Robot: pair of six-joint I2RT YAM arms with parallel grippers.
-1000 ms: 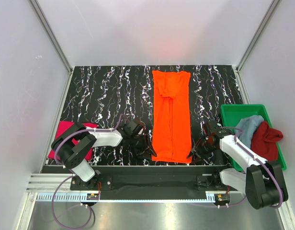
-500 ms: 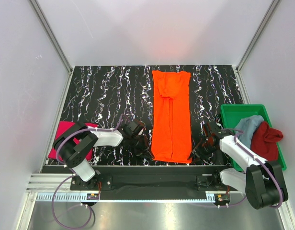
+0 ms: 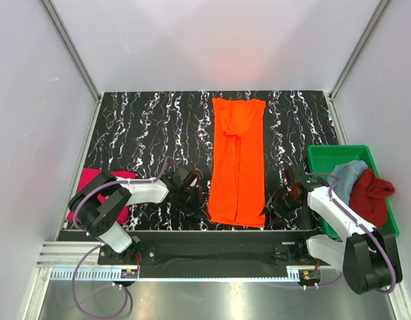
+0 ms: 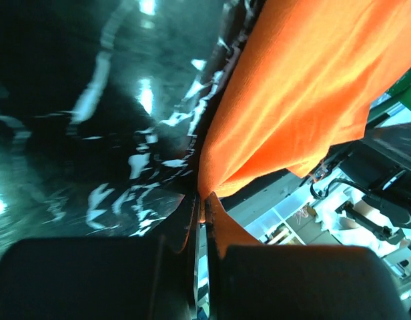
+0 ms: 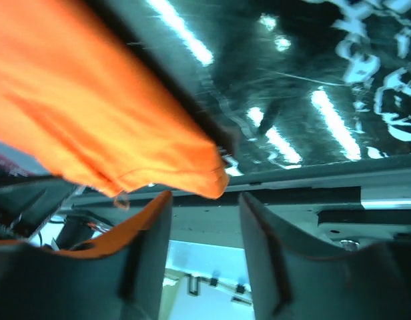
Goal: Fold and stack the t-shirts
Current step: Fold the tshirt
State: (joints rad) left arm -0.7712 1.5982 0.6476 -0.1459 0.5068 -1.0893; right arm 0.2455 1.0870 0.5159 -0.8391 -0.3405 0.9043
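- Pinching the near left corner of the orange t-shirt (image 3: 237, 160), the left gripper (image 4: 200, 200) has its two fingers pressed together, with only a thin edge of cloth between them.
- The right gripper (image 5: 202, 200) has its jaws spread. The near right corner of the same shirt lies in the gap just ahead of the fingertips, and it is not clamped.
- A lift at this moment would probably raise only the left corner. The strip would then twist, and its lengthwise fold could open.
- The left pinch sits at the very edge of the hem, so it may hold only one layer. In that case the lower layer would remain on the table (image 3: 145, 127) and the fold would come apart.
- The right jaws may also close a little too high and push the corner away instead of catching it.
- The shirt lies as a long narrow strip between the two grippers. Its near end is at their level, and it runs away from the arm bases toward the far edge of the table.
- Farther out, the magenta t-shirt (image 3: 92, 183) lies at the near left, partly under the left arm and well apart from the orange one.
- The light blue t-shirt (image 3: 345, 175) and the dark red t-shirt (image 3: 372, 193) lie crumpled in the green tray (image 3: 319, 155) on the right, touching each other and not yet folded.
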